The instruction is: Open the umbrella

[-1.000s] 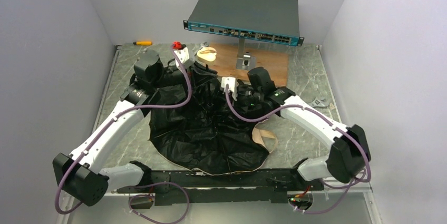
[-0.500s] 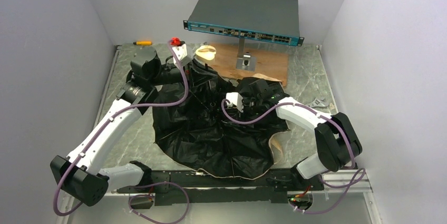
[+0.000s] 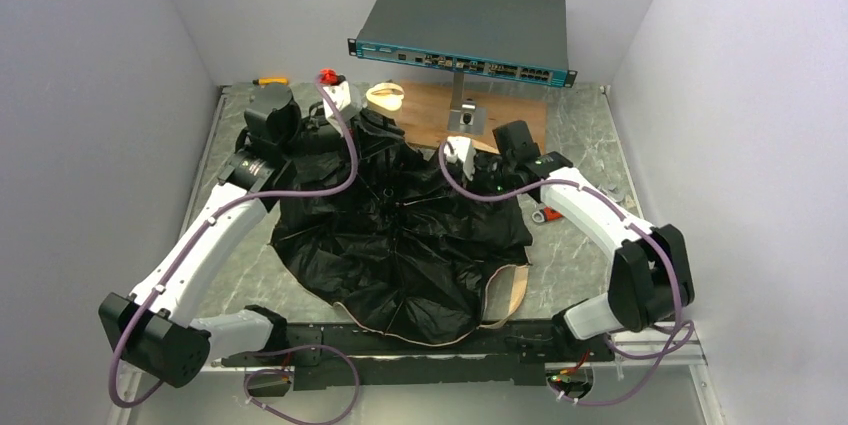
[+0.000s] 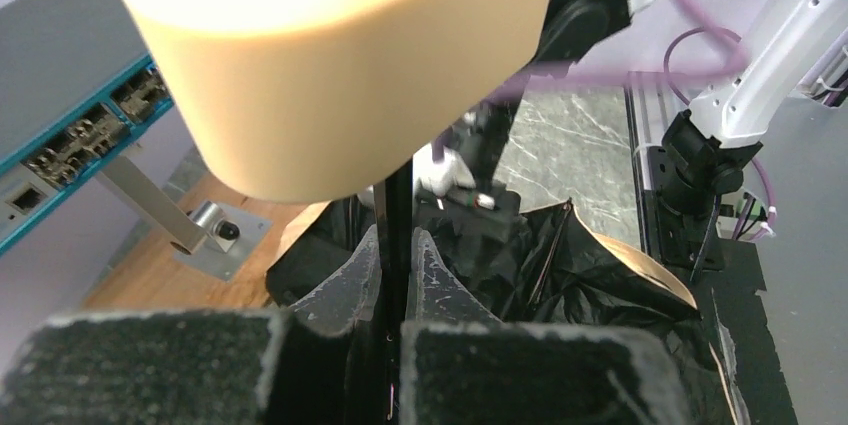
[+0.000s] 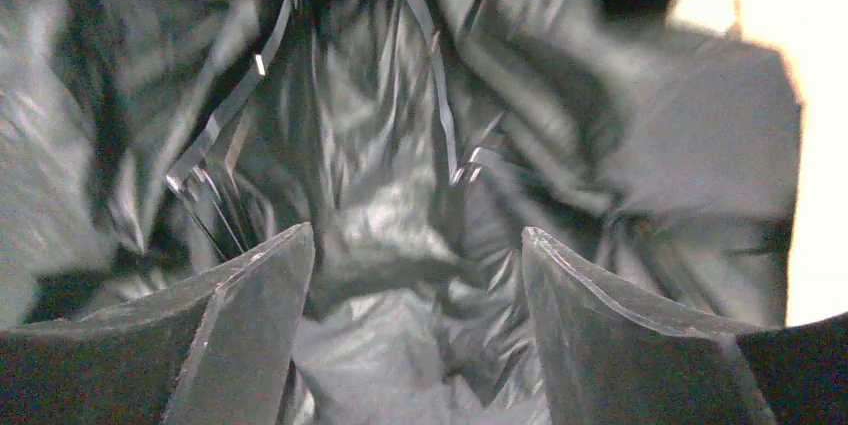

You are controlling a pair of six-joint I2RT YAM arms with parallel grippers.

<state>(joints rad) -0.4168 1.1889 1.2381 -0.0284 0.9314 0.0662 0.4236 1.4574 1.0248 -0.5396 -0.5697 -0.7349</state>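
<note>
The umbrella [image 3: 400, 245] lies spread on the table with its black lining up and a cream edge showing at the front right. Its cream handle [image 3: 386, 98] points up. My left gripper [image 3: 362, 115] is shut on the thin black shaft [image 4: 398, 215] just below the handle [image 4: 340, 55]. My right gripper [image 3: 478, 173] hovers at the canopy's back right edge. In the right wrist view the right gripper [image 5: 418, 245] stands open over the crumpled black lining [image 5: 380, 145] and metal ribs [image 5: 235, 105], with nothing between its fingers.
A dark-grey network switch [image 3: 465, 30] stands on a metal post [image 3: 462, 110] over a wooden board [image 3: 505, 115] at the back. A yellow-handled tool [image 3: 268, 81] lies back left. A small red tool [image 3: 548, 213] lies right of the canopy.
My right gripper has opened, let go of the canopy and drawn back toward the rear right. The canopy has shifted to the left. The left arm has carried the handle slightly rearward.
</note>
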